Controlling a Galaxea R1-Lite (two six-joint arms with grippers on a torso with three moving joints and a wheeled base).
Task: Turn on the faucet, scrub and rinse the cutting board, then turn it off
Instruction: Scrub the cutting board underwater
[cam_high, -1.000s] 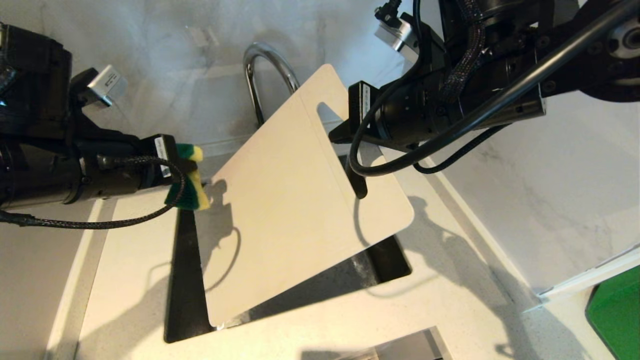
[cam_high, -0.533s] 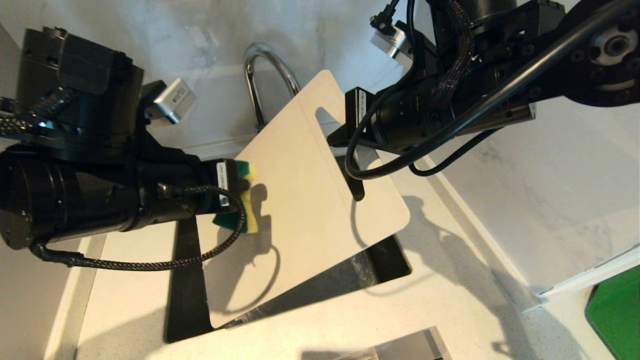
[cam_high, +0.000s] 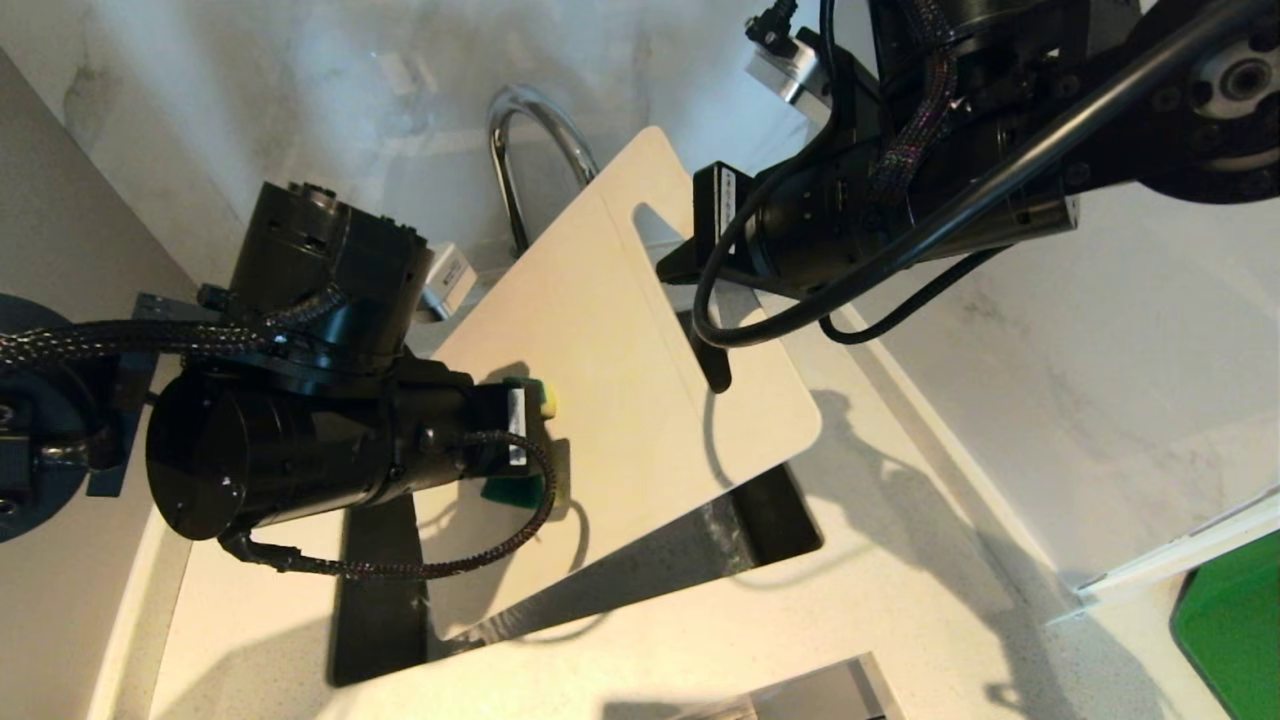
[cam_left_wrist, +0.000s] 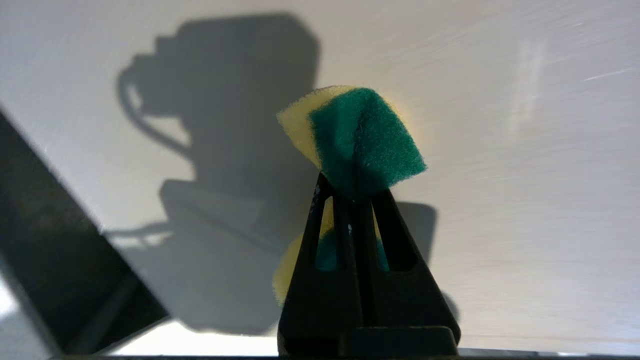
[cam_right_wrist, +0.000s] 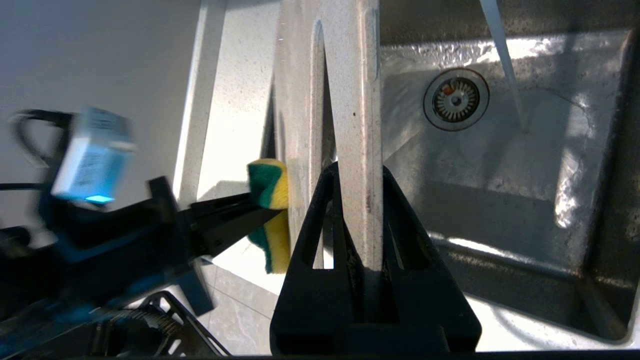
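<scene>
The pale beige cutting board (cam_high: 620, 330) stands tilted over the sink (cam_high: 770, 520). My right gripper (cam_high: 705, 330) is shut on the board's edge by the handle slot; in the right wrist view that gripper (cam_right_wrist: 357, 175) clamps the thin board (cam_right_wrist: 352, 100) edge-on. My left gripper (cam_high: 530, 430) is shut on a yellow-and-green sponge (cam_high: 545, 400), whose yellow side lies against the board's lower left face. In the left wrist view the sponge (cam_left_wrist: 360, 135) sticks out past the left gripper (cam_left_wrist: 352, 192) with the board (cam_left_wrist: 500, 175) behind. The chrome faucet (cam_high: 530, 130) arches behind the board.
A thin stream of water (cam_right_wrist: 505, 60) falls into the wet steel basin near the drain (cam_right_wrist: 456, 99). A white counter (cam_high: 900, 600) surrounds the sink, with a marble wall behind. A green slab (cam_high: 1235, 630) lies at the far right and a metal piece (cam_high: 830, 695) at the front edge.
My left arm has swung right and down, carrying the sponge from beside the board's left edge onto its face. The right gripper and the board have stayed almost still.
</scene>
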